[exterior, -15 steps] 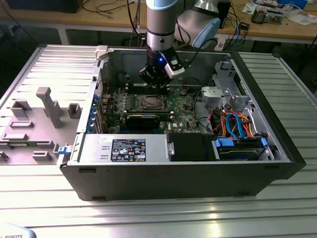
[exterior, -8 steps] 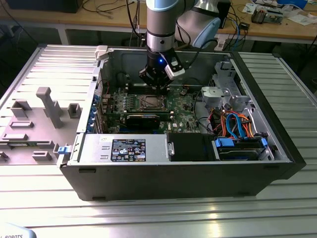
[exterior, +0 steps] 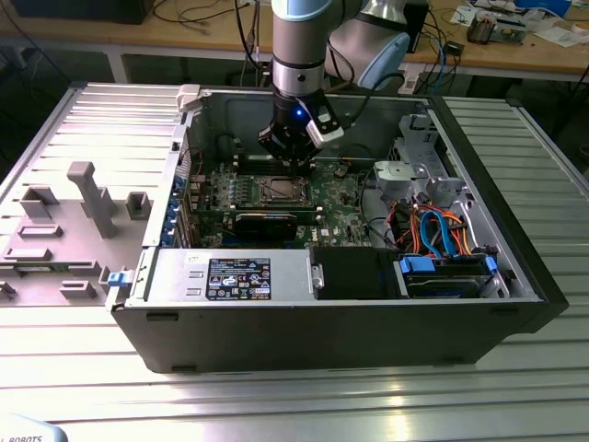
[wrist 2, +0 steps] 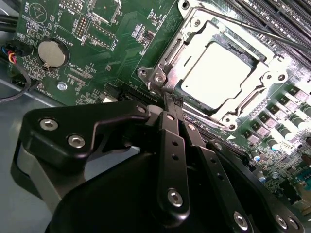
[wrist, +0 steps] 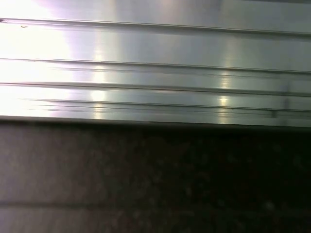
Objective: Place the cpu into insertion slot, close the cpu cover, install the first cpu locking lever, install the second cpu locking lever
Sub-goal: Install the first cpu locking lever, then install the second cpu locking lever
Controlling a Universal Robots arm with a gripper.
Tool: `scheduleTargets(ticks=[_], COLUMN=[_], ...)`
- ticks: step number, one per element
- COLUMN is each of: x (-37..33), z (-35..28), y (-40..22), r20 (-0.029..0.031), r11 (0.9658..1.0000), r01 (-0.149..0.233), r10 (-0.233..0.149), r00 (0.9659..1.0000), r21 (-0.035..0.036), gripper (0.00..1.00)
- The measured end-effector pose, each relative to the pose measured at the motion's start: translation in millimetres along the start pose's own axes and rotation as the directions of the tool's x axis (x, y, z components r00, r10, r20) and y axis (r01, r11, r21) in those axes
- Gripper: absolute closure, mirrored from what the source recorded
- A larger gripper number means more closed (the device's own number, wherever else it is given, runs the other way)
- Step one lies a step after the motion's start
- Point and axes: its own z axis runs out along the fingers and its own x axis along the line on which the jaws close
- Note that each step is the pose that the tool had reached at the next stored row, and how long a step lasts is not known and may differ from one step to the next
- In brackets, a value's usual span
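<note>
In the second wrist view the cpu [wrist 2: 218, 73], a flat square chip with a silver top, lies in the insertion slot [wrist 2: 233, 124]. The silvery cpu cover [wrist 2: 171, 60] is folded down around it, with the chip showing through its window. A thin metal lever rod [wrist 2: 257, 30] runs along one side of the socket. My gripper [wrist 2: 167, 97] is shut, its black fingers [wrist 2: 172, 145] pressed together with the tips at one corner of the socket frame. I cannot tell whether anything is pinched between them. In the exterior view the gripper [exterior: 293, 164] hangs just behind the socket [exterior: 279, 190] inside the open computer case.
The green motherboard [wrist 2: 97, 29] carries a coin battery [wrist 2: 51, 53] and long dark memory slots [wrist 2: 272, 14]. In the case, a black card [exterior: 267, 221] lies in front of the socket and a drive cage with blue and orange cables [exterior: 442, 239] on the exterior view's right. Grey fixtures [exterior: 87, 198] stand outside.
</note>
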Motion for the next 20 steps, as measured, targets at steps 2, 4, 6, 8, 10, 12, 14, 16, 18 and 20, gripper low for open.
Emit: scheduleTargets(ticks=[2,4,6,8,10,12,14,16,18,20], x=[0.0,0.0,0.0,0.1,0.2,0.3,0.2,0.1,0.2,0.3], z=[0.0,0.0,0.0,0.0,-0.1,-0.2,-4.5,-6.0,-6.0,-6.1], y=[-0.1,-0.1,-1.2,-3.1,-5.5,-7.5,-7.7,-8.8,-11.5,-12.9], r20=[0.0,0.0,0.0,0.0,-0.0001,0.0,0.0,0.0001,0.0002,0.0001], r11=[1.0,1.0,1.0,1.0,1.0,1.0,1.0,1.0,1.0,1.0], r01=[0.0,0.0,0.0,0.0,0.0,0.0,0.0,0.0,0.0,0.0], r10=[0.0,0.0,0.0,0.0,0.0,0.0,0.0,0.0,0.0,0.0], r00=[1.0,1.0,1.0,1.0,1.0,1.0,1.0,1.0,1.0,1.0], r21=[0.0,0.0,0.0,0.0,0.0,-0.0001,-0.0001,-0.0003,-0.0013,-0.0014], gripper=[0.89,0.89,0.89,0.89,0.89,0.89,0.89,0.89,0.89,0.89])
